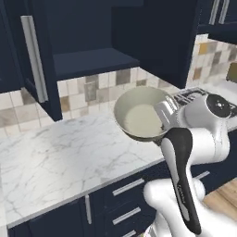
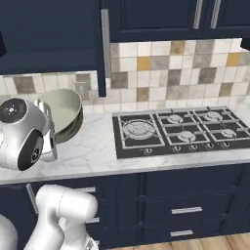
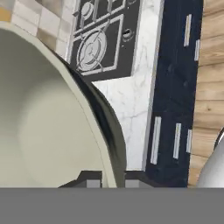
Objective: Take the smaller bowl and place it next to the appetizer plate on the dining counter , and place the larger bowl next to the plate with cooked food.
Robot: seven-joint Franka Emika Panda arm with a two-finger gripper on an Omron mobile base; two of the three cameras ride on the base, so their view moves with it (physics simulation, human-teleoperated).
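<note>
The larger bowl, beige inside with a darker grey-green outside, hangs tilted above the marble worktop, its opening turned toward the left base camera. My gripper is shut on its right rim. In the hand view the rim of the larger bowl runs down between my two fingertips, and the gripper pinches it. From the right base view the larger bowl shows behind my white wrist. The smaller bowl, the appetizer plate, the plate with cooked food and the dining counter are out of view.
A black gas hob sits in the worktop to the right of the bowl. An open upper cabinet with its door swung out hangs above and behind. Navy drawers run below, with wooden floor in front.
</note>
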